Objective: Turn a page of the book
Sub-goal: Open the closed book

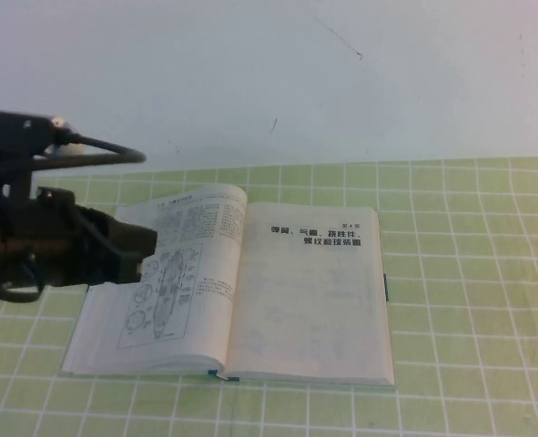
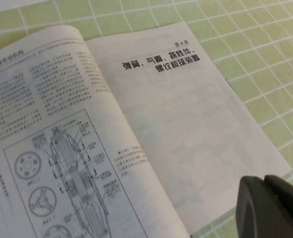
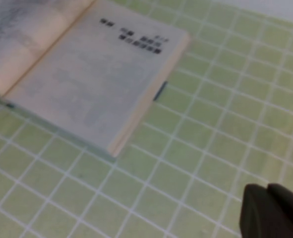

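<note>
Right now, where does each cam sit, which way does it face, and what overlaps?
High: raised on the robot's side, angled down at the open book; left arm and left pincer over its left leaf.
Left wrist: above the book, facing the heading page; pincer tip shows.
Right wrist: off the book's right, over the mat; right pincer tip shows.
All share the heading page.
</note>
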### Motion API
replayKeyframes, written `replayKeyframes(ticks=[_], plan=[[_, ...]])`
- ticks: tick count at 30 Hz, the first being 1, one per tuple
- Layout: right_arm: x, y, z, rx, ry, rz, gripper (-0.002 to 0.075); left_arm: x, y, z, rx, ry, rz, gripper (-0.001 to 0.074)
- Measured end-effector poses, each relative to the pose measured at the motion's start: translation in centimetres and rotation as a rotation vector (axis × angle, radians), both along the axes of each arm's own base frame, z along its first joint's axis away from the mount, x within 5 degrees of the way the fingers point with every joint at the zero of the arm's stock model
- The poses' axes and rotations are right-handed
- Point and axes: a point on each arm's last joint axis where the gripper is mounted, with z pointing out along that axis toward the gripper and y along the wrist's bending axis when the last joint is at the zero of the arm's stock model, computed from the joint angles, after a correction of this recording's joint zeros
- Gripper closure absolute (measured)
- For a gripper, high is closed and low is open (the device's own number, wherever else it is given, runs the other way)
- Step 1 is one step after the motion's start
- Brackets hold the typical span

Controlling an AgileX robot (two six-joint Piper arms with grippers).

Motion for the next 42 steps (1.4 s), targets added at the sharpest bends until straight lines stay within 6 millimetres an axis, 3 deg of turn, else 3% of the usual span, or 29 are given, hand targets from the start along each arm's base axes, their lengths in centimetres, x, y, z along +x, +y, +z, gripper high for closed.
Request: replayKeyframes(ticks=[8, 15, 20, 25, 29, 33, 38, 42], plan=[[6.2, 1.6, -2.3, 0.138, 0.123, 0.219, 0.0729, 2.4, -3.9, -2.4, 0.122, -0.112, 0.003, 0.0738], [12.3, 2.3, -7.5, 0.218, 0.25, 0.188, 0.0729, 5.0, -5.3, -6.4, 0.137, -0.032, 0.075, 0.0738], [15.0, 5.4, -10.5, 0.149, 0.289, 0.239, 0.0729, 6.0, -5.5, -8.7, 0.15, 0.037, 0.096, 0.0738], [16.8, 9.4, -12.1, 0.154, 0.328, 0.315, 0.0729, 6.7, -5.9, -10.8, 0.117, 0.124, 0.139, 0.0738], [18.2, 10.4, -13.1, 0.188, 0.363, 0.311, 0.0722, 6.9, -6.2, -11.0, 0.124, 0.103, 0.166, 0.0738], [19.1, 10.8, -14.2, 0.192, 0.399, 0.319, 0.0662, 7.0, -6.4, -10.8, 0.145, 0.064, 0.172, 0.0738], [20.6, 11.3, -15.5, 0.195, 0.427, 0.315, 0.0457, 7.4, -6.2, -10.9, 0.191, 0.016, 0.176, 0.0738], [21.9, 11.7, -16.2, 0.24, 0.456, 0.268, 0.0366, 7.9, -6.0, -11.6, 0.247, -0.014, 0.179, 0.0738]])
